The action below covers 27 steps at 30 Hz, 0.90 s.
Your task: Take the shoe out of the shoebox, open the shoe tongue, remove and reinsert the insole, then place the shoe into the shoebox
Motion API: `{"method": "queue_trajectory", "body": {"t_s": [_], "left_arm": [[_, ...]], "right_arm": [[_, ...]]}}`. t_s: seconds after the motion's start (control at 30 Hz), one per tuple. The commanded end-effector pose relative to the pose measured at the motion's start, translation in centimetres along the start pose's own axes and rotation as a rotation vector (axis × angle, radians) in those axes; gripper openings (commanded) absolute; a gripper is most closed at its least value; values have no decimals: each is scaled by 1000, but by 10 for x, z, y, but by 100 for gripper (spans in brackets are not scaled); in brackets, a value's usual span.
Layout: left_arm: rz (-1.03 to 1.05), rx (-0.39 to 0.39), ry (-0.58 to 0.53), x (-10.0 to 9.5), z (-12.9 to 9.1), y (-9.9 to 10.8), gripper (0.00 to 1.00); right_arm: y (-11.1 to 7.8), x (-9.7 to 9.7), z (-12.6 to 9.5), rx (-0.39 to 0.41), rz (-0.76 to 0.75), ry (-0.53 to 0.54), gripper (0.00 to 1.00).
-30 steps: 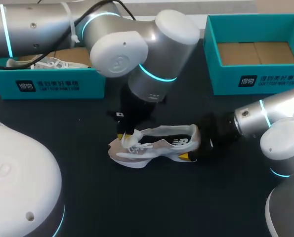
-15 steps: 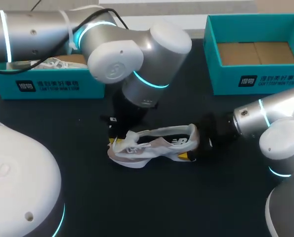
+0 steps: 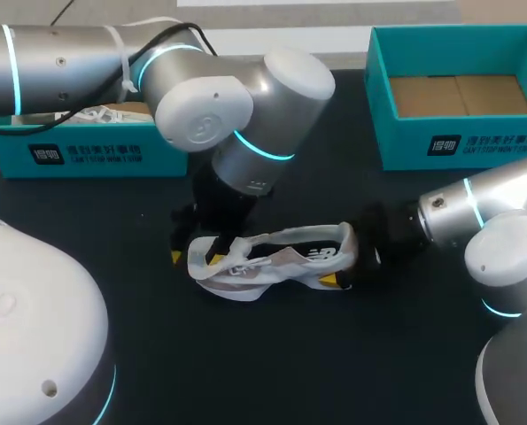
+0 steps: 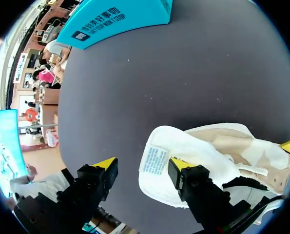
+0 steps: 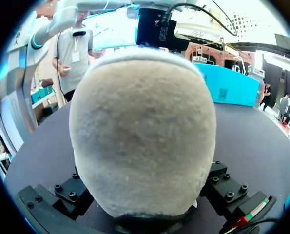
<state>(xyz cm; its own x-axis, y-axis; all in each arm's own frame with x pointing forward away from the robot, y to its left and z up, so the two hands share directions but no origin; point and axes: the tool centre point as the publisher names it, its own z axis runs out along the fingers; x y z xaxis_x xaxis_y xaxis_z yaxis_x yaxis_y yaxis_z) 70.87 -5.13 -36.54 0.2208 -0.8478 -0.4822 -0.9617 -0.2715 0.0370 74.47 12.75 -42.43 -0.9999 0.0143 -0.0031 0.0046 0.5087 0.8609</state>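
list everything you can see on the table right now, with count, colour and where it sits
shoe: 1, white and beige, middle of the table, its tongue at the left gripper's end
shoeboxes: 2, teal; left shoebox at the far left, right shoebox at the far right with a bare cardboard floor
white laced item: 1, white, inside the left shoebox, mostly hidden
table: 1, black, under everything
left gripper: 1, yellow tips, open, tongue against one finger
right gripper: 1, yellow tips, shut on the shoe's heel
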Motion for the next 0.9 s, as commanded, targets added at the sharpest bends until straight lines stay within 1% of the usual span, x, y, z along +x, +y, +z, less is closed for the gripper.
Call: {"method": "queue_trajectory", "body": {"t_s": [0.03,0.13,0.17,0.23,0.3,0.37,0.47,0.6,0.8,0.87,0.9], "left_arm": [[-46,-5,1,-5,5,3,94],[-55,-12,7,-11,3,2,98],[-40,0,24,-12,-1,1,100],[13,41,60,-14,-9,1,100],[56,55,96,-17,-21,3,100],[96,87,112,-19,-29,3,100],[153,108,143,-21,-41,2,100],[230,168,180,-23,-58,-1,100],[511,223,277,-21,-91,-11,100],[633,249,319,-19,-107,-16,100],[733,269,348,-19,-117,-18,100]], "right_arm": [[-3,-2,3,4,1,-2,0],[-3,-2,3,4,1,-2,0],[-3,-2,3,4,1,-2,0],[-3,-2,3,4,1,-2,0],[-3,-2,3,4,1,-2,0],[-3,-2,3,4,1,-2,0],[-3,-2,3,4,1,-2,0],[-3,-2,3,4,1,-2,0],[-3,-2,3,4,1,-2,0],[-3,-2,3,4,1,-2,0],[-3,-2,3,4,1,-2,0]]}}
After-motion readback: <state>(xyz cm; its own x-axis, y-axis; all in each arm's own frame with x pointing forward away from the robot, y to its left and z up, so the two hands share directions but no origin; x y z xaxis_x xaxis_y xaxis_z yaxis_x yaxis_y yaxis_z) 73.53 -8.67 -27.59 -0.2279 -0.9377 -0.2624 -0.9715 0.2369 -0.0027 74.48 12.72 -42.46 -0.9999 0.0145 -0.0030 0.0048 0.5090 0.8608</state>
